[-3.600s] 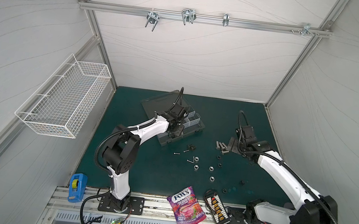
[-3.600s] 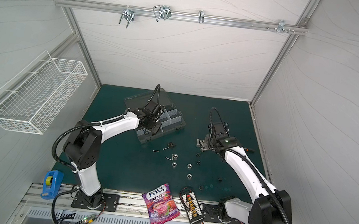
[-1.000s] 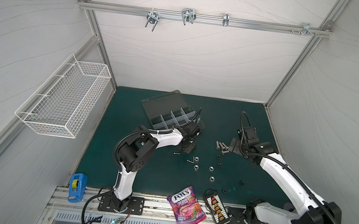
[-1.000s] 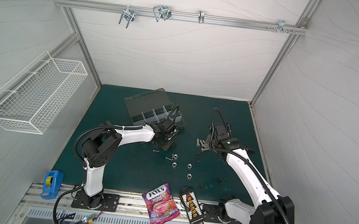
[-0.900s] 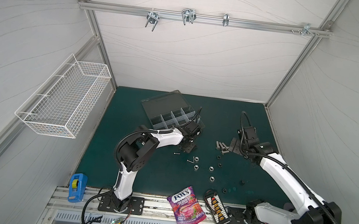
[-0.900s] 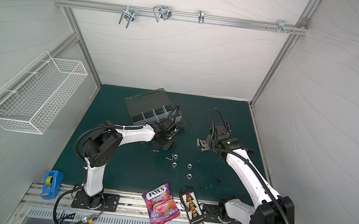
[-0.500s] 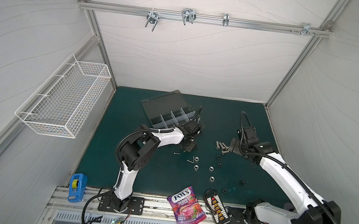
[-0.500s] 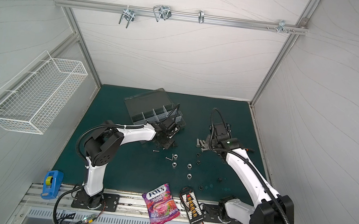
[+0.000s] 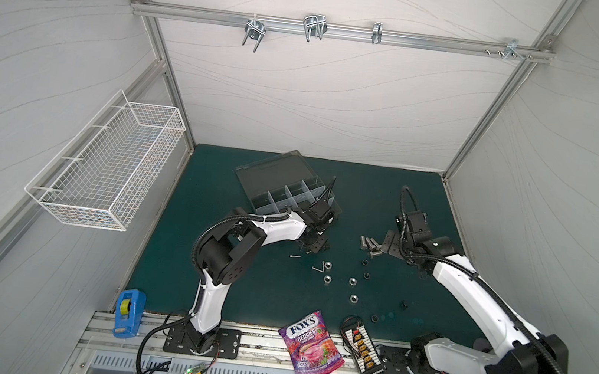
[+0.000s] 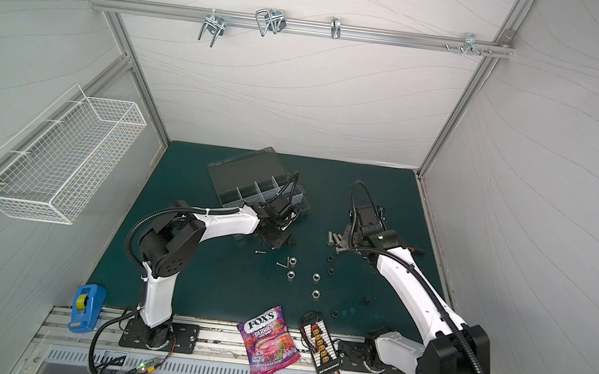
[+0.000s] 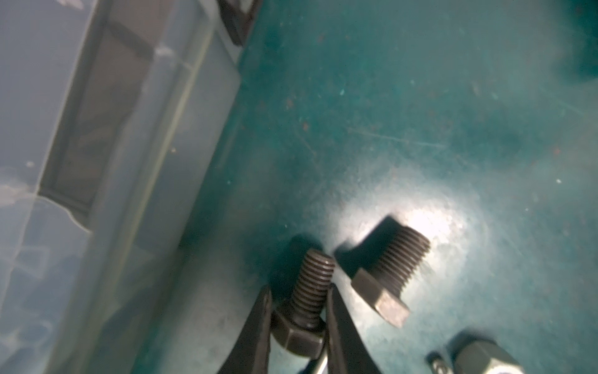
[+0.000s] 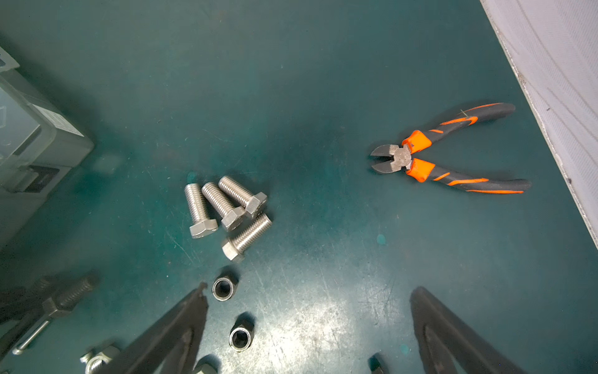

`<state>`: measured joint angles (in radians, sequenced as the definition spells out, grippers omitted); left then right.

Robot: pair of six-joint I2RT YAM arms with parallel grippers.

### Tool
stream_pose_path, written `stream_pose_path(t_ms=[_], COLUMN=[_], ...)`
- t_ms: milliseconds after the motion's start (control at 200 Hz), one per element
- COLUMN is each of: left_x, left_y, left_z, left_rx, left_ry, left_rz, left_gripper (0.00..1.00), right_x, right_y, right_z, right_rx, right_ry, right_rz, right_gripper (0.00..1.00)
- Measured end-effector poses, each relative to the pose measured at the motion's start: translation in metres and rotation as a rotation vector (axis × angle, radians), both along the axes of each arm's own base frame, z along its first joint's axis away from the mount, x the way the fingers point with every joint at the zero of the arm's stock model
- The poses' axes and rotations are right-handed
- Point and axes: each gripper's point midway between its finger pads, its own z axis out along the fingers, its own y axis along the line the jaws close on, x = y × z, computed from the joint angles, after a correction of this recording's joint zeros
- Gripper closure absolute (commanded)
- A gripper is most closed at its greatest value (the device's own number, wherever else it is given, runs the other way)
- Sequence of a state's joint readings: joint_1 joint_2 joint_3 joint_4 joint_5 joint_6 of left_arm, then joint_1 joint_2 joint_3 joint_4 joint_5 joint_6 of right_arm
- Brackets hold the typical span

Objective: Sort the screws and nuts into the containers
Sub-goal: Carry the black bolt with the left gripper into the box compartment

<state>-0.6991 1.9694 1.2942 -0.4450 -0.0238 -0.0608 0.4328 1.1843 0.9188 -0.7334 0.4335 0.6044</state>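
The left gripper is nearly closed, pinching a bolt just beside the box. The right gripper stands wide open and empty, a nut beside one finger.

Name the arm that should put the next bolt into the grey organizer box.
Left. The left gripper has its jaws astride a dark hex-head bolt right beside the translucent smoky-grey plastic organizer box; the right gripper hangs open, empty, farther away.
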Motion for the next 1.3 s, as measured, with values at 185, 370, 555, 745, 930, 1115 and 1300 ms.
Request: stream_pose_path(t_ms=[185, 370, 555, 745, 930, 1115, 1300], left_x=[0.003, 0.015, 0.037, 0.050, 0.054, 0.050, 0.047], left_y=[0.003, 0.012, 0.045, 0.077, 0.088, 0.092, 0.094], left_z=[0.036, 0.082, 0.092, 0.087, 0.081, 0.064, 0.049], left_rx=[-0.023, -0.056, -0.042, -0.011, 0.003, 0.027, 0.043], left_ry=[-0.065, -0.175, -0.210, -0.206, -0.197, -0.160, -0.127], left_rz=[0.009, 0.032, 0.116, 0.192, 0.220, 0.224, 0.239], left_gripper=[0.86, 0.86, 0.86, 0.86, 0.85, 0.82, 0.77], right_x=[0.000, 0.000, 0.000, 0.000, 0.000, 0.000, 0.000], right_y=[0.000, 0.000, 0.000, 0.001, 0.001, 0.001, 0.001], right_z=[0.000, 0.000, 0.000, 0.000, 0.000, 0.001, 0.001], right_rx=[0.000, 0.000, 0.000, 0.002, 0.003, 0.004, 0.004], right_ry=[0.000, 0.000, 0.000, 0.001, 0.000, -0.002, -0.002], right_rz=[0.000, 0.001, 0.001, 0.002, 0.002, 0.002, 0.002], right_gripper=[0.01, 0.01, 0.01, 0.01, 0.01, 0.01, 0.01])
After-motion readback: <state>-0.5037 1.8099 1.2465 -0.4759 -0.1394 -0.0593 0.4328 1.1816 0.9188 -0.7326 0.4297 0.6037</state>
